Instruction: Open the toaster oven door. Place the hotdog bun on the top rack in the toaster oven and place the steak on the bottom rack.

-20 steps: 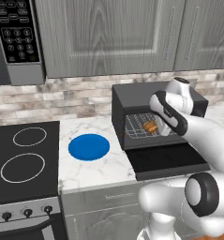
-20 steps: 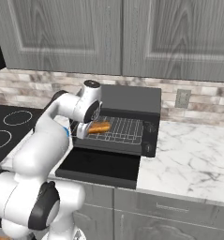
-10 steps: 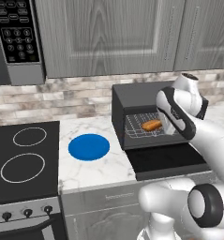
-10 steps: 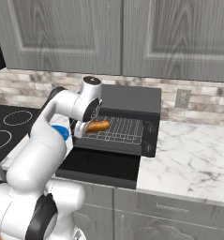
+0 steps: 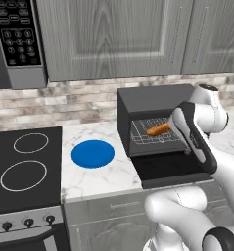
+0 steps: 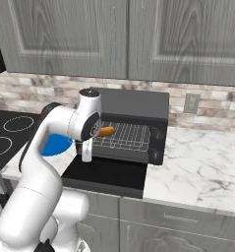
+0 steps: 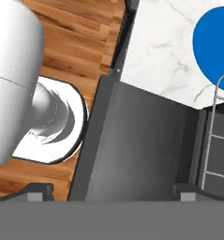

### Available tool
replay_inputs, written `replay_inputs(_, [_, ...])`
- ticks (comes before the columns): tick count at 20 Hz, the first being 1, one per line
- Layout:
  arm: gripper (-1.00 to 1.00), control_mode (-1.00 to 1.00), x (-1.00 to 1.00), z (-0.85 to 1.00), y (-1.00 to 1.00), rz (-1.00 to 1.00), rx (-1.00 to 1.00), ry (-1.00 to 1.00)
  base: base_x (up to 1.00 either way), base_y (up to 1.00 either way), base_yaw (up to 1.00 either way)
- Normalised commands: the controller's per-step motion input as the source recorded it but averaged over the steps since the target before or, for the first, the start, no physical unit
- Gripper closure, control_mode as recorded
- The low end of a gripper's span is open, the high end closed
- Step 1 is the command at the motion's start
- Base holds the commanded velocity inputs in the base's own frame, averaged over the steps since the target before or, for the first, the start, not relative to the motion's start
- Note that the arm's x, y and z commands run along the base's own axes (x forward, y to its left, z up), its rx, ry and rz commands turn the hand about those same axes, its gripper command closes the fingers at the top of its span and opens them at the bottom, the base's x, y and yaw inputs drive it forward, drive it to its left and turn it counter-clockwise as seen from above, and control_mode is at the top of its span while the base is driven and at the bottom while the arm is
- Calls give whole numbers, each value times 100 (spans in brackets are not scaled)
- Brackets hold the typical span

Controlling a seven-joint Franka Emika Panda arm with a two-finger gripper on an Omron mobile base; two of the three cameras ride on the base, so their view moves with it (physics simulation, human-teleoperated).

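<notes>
The black boxy toaster oven (image 5: 155, 100) with a matte dark-grey top stands on the white marble tabletop (image 5: 94, 176), its flat black rectangular door (image 5: 170, 169) folded down level in front of it. In the hand view the two small dark fingers (image 7: 36, 190) stand far apart, open and gripping nothing, poised directly above the smooth dark door panel (image 7: 137, 150); the gripper (image 6: 86, 150) in the right base view hangs at the oven's left front corner, just over the door. The small, elongated orange-tan hotdog bun (image 5: 158, 129) lies on a silver wire-grid rack (image 5: 155, 132) that protrudes from the oven cavity, above and just beyond the fingers. Its long axis runs roughly across the oven's width, slightly tilted, with one rounded end pointing toward the arm's wrist; in the right base view the bun (image 6: 105, 131) shows beside the white wrist housing, partly hidden by it. The rack's thin parallel wires and rounded front rim also appear at the edge of the hand view (image 7: 212, 131). A flat, glossy blue round plate (image 5: 92, 153) rests on the marble off to the side of the fingers, away from the oven.
</notes>
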Motion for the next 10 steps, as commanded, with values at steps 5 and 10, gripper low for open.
replay_inputs(5, [-100, -100, 2, -3, -4, 51, -24, 1, 0, 0, 0])
replay_inputs(10, [-100, -100, 14, -27, -3, 38, -9, 0, 0, 0, 0])
